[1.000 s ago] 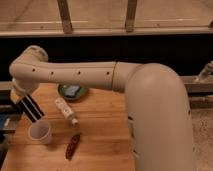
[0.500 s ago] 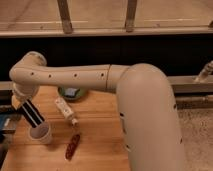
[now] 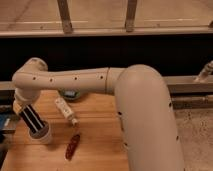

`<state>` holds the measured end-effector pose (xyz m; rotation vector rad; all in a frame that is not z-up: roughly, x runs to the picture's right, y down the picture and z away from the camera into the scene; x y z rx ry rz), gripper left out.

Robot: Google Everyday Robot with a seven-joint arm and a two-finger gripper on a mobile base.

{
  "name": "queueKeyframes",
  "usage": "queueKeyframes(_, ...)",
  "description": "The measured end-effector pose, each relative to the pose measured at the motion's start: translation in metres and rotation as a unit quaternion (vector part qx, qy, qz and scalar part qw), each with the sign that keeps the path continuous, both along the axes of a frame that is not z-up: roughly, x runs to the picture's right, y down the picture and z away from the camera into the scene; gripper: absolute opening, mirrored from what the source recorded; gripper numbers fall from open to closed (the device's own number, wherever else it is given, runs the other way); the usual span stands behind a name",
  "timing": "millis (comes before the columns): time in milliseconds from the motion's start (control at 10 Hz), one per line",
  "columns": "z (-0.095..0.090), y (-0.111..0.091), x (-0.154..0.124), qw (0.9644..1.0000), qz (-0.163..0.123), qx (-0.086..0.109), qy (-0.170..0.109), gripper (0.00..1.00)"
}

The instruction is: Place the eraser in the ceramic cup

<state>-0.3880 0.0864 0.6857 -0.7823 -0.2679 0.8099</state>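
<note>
The eraser (image 3: 31, 119), a flat black block with pale stripes, hangs tilted at the left of the wooden table. Its lower end sits inside the ceramic cup (image 3: 41, 134), a small plain white cup near the table's left front. My gripper (image 3: 20, 108) is above and to the left of the cup, shut on the eraser's upper end. The big white arm reaches in from the right and hides part of the green bowl.
A white capped tube (image 3: 65, 110) lies just right of the cup. In front of the tube lies a reddish-brown sausage-shaped item (image 3: 73, 146). A green bowl (image 3: 71, 95) peeks out under the arm at the back. A blue object (image 3: 5, 122) sits off the table's left edge.
The gripper has come down with the eraser, and its lower end has gone from above the cup's rim to inside the cup.
</note>
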Motion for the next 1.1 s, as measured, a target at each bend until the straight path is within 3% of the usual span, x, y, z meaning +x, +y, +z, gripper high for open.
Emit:
queueKeyframes(500, 0.018, 0.018, 0.001, 0.9999, 0.01, -0.001, 0.014, 0.1)
queueKeyframes(900, 0.03, 0.024, 0.005, 0.9993, 0.021, 0.02, 0.025, 0.1)
queueKeyframes(1100, 0.028, 0.024, 0.008, 0.9992, 0.025, 0.024, 0.017, 0.2)
